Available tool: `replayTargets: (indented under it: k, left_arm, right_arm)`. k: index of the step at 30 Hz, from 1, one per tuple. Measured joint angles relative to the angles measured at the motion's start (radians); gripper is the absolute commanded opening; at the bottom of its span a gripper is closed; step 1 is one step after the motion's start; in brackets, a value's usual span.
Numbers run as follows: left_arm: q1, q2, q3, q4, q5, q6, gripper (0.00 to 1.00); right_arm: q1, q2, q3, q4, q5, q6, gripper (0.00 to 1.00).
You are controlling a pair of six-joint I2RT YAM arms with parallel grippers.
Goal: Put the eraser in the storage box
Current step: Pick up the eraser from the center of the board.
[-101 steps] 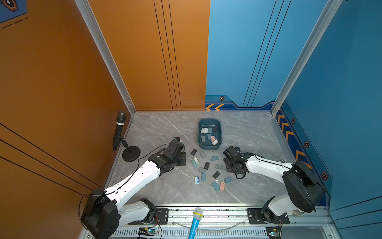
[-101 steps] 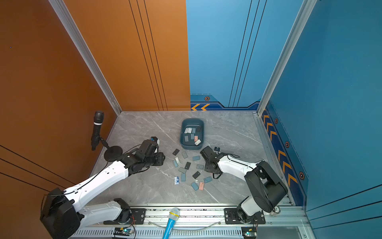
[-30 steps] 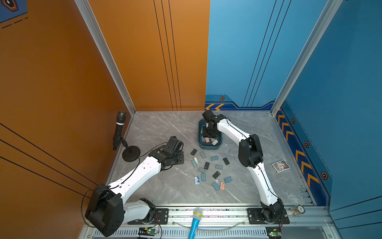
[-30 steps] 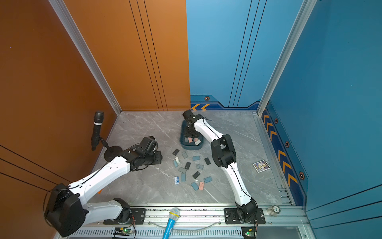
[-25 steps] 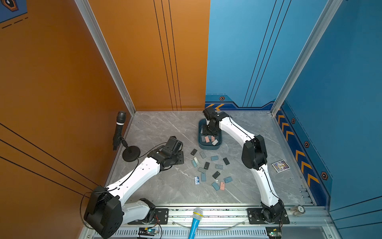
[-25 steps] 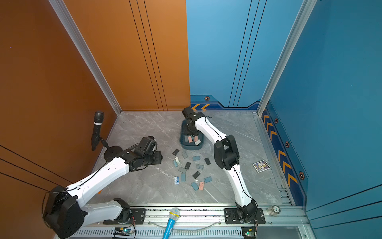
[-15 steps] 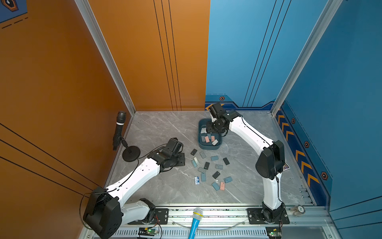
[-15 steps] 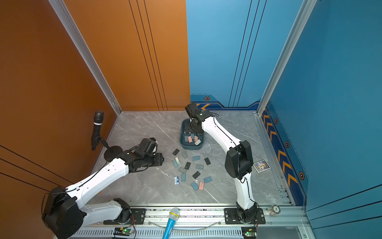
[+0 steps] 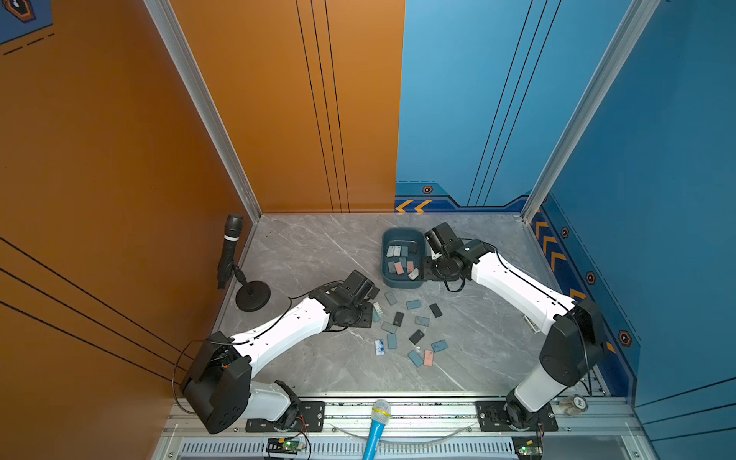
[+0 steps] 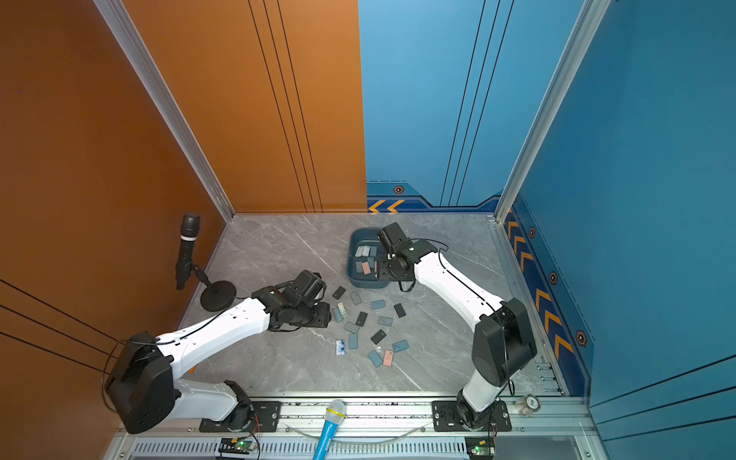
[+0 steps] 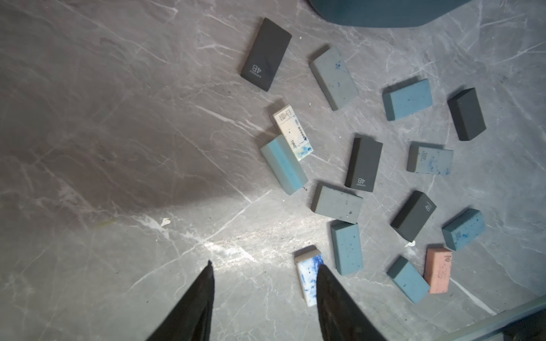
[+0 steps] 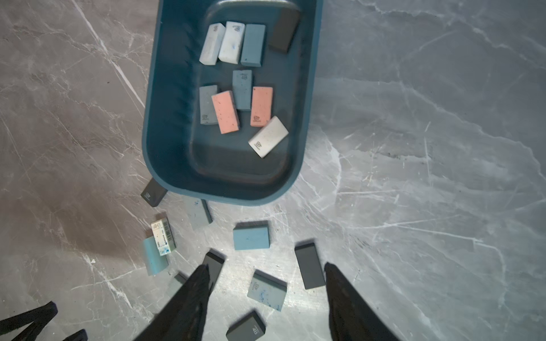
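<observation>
The right gripper point(image 12: 266, 265) has drawn back from over the storage box point(image 12: 168, 124) to just beside it, fingers apart and empty. I judge an eraser has just been delivered, likely the left one of the two pink erasers in the box. Loose erasers point(image 11: 363, 165) lie on the worktop point(image 11: 118, 147) near the box. The left gripper point(image 11: 265, 263) hovers beside them, fingers apart, holding nothing.

The left arm point(image 9: 286, 334) and right arm point(image 9: 513, 284) are white-shelled with black joints, cables and jaws.
</observation>
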Motion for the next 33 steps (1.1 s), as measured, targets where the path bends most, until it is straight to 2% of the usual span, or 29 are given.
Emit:
replayTargets:
  k: [10,24,33]
  left_arm:
    - [-0.063,0.120,0.061,-0.026,-0.049,-0.052,0.59]
    - [-0.086,0.314,0.213,-0.043,-0.116,-0.115,0.65]
    - [-0.086,0.395,0.238,-0.043,-0.168,-0.156,0.65]
  right_arm:
    - [-0.050,-0.163,-0.198,0.061,0.007,0.040,0.65]
    - [-0.128,-0.272,-0.349,0.107,0.005,0.056,0.66]
    - [-0.176,-0.294,-0.394,0.123,-0.015,0.058,0.65]
